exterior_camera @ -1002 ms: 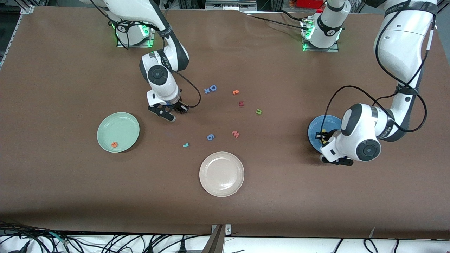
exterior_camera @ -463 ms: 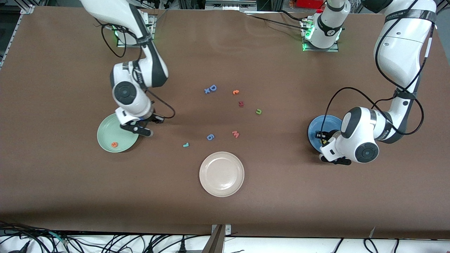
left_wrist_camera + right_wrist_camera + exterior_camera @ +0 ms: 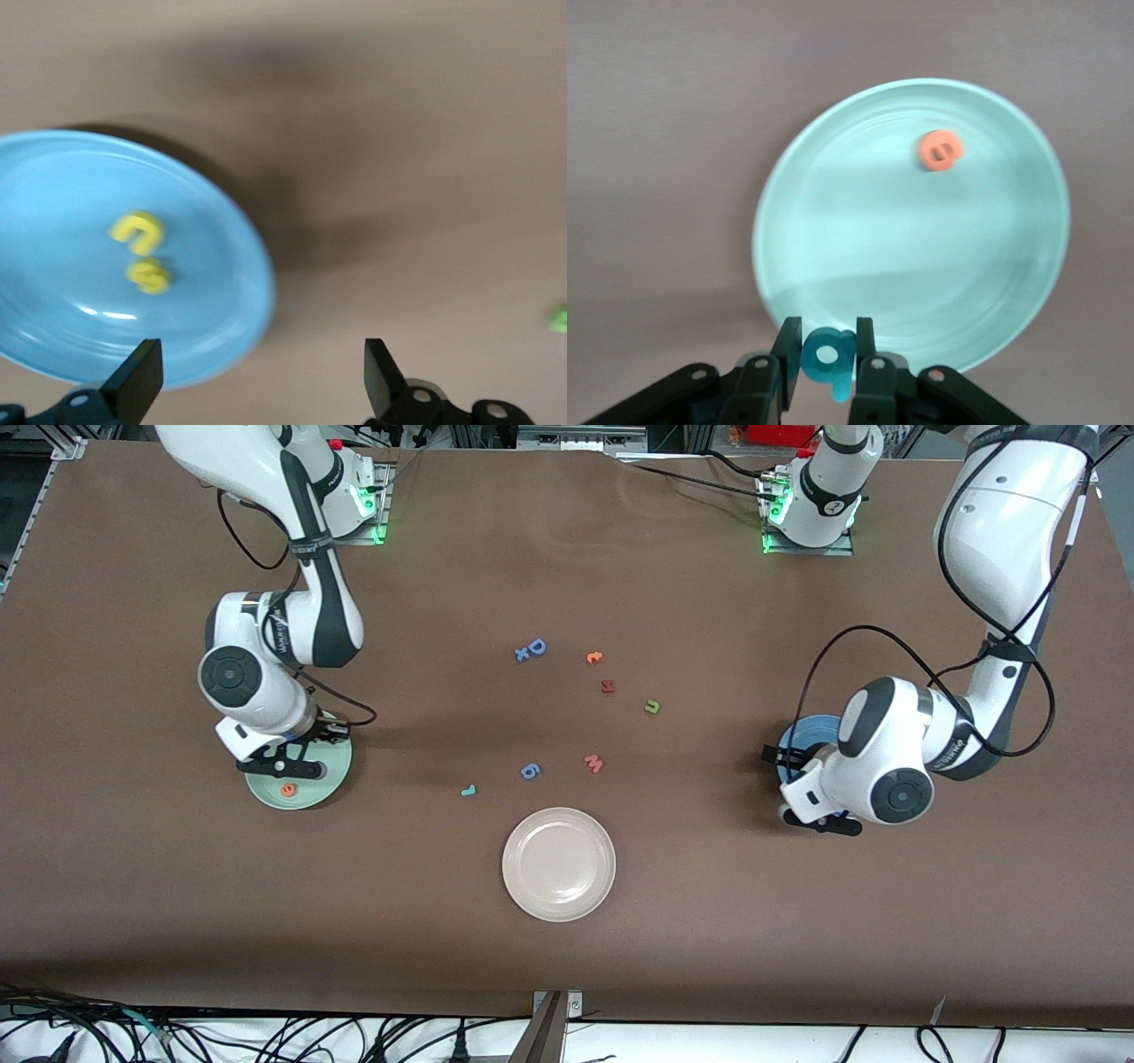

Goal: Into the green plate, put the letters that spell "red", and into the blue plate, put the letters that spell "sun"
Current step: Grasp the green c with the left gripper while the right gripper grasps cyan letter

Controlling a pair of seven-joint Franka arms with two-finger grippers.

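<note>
Front view: the right gripper hangs over the green plate, where the orange "e" already lies at about seven o'clock of the plate's centre. The left gripper sits at the blue plate, most of which hides under the arm. On the bare table, the teal "r" waits at about ten o'clock from the cream plate, and the light green "n" at about one o'clock from it. The blue "D", orange "c", dark red letter, pink letter and blue "6" are not wanted.

Left wrist view: the left gripper's fingers stand wide apart and empty, one over the blue plate's rim. The yellow "u" and yellow "s" lie touching inside it. Only the "n" is left for this arm.

Right wrist view: the right gripper pinches the teal "d" between narrow jaws, just over the green plate's rim at six o'clock. The "e" rests at one o'clock of the plate's centre. The release looks safest with the letter carried inward, clear of the rim, and let go low so the light foam does not bounce out.
</note>
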